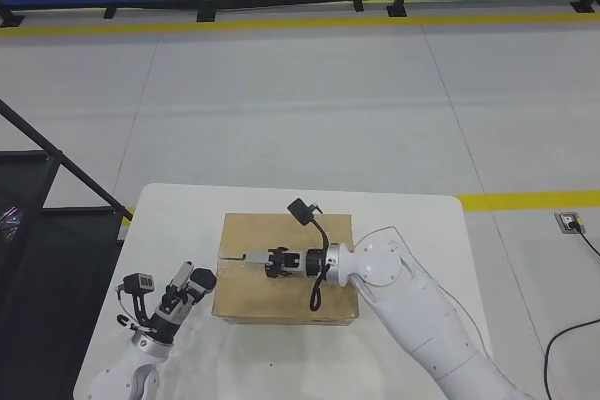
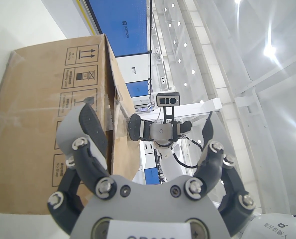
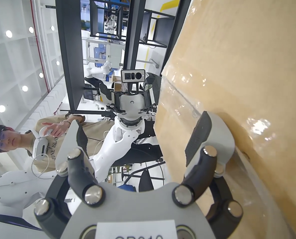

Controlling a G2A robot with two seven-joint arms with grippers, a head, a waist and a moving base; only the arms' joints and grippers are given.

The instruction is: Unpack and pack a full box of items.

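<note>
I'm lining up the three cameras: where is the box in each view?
Top view: box just below centre, under the right gripper.
Left wrist view: box's printed side close up, right gripper beyond its edge.
Right wrist view: box's taped top beside one finger.
Shared landmark: the right gripper over the box top.

- The left arm (image 1: pixel 130 380) rises from the lower left of the top view, wrist angled up and to the right. The left gripper (image 1: pixel 197 278) has its fingers (image 2: pixel 91 123) spread wide.
- The right arm (image 1: pixel 430 320) enters from the lower right, wrist pointing left. The right gripper (image 1: pixel 265 261) sits at centre frame, fingers (image 3: pixel 200 133) parted.
</note>
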